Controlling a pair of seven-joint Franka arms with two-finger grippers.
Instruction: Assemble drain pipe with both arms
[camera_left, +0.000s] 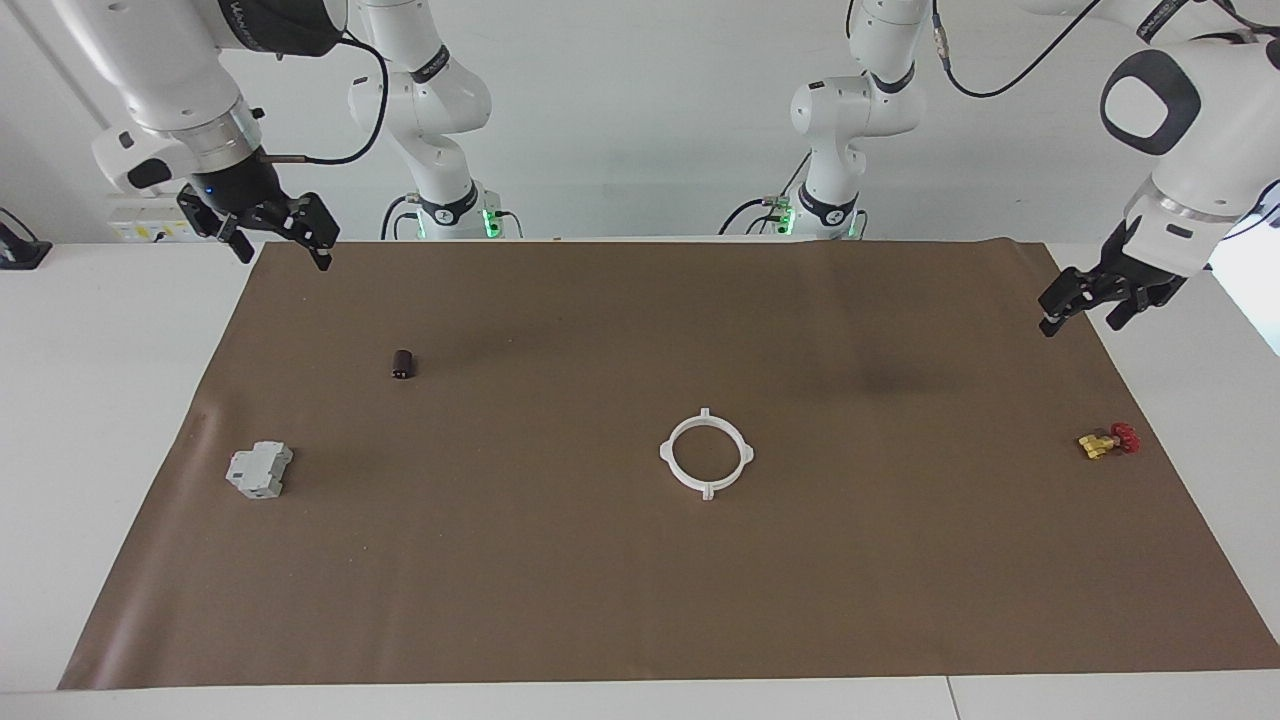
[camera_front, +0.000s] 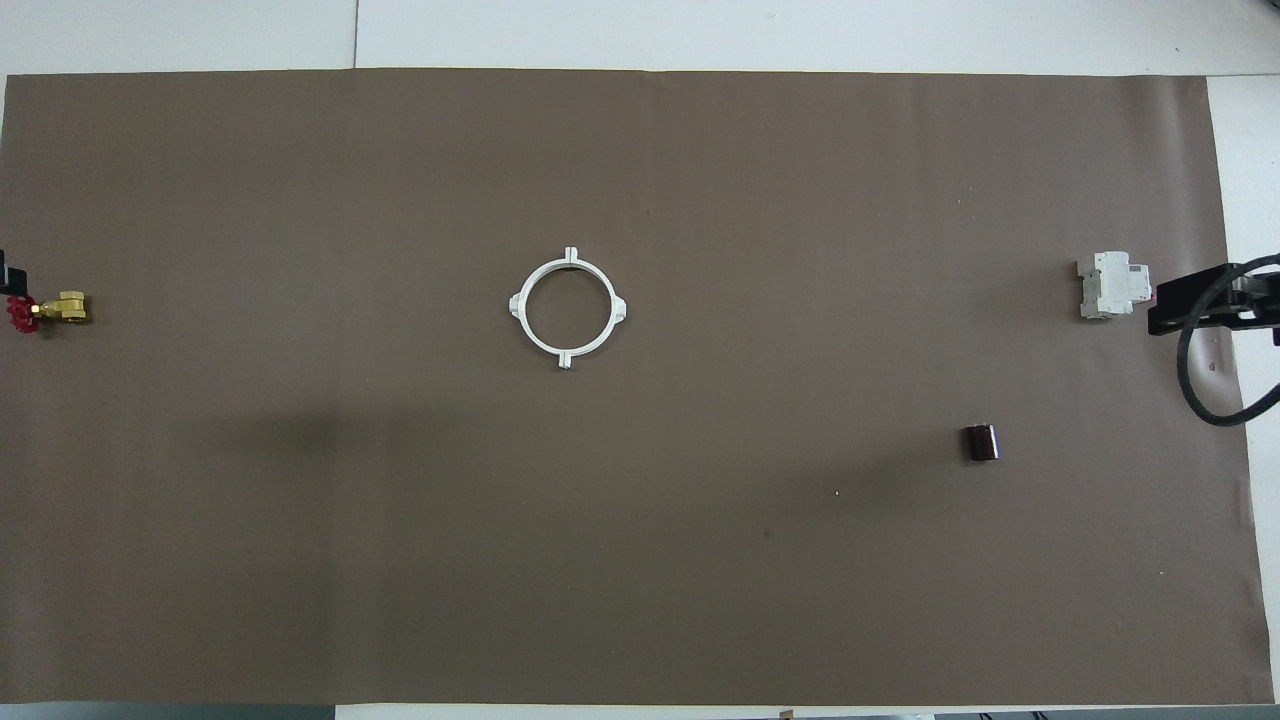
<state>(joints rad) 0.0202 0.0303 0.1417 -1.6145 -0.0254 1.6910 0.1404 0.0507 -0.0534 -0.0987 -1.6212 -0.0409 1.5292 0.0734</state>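
While both arms are being held raised at table ends, drain pipe (camera_left: 706, 453) is being shown joined as one white ring with four tabs, lying flat mid-mat (camera_left: 640, 560), touched by neither gripper. Right gripper (camera_left: 283, 238) is being kept spread wide, empty, over mat edge. Left gripper (camera_left: 1085, 305) is being kept over mat edge; fingers are spread wide. Grey block (camera_left: 259, 470), dark cylinder (camera_left: 403, 364), brass valve (camera_left: 1106, 441) are being left well apart from ring.

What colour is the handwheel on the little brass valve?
Red; the handwheel on the brass valve shows best in the facing view.
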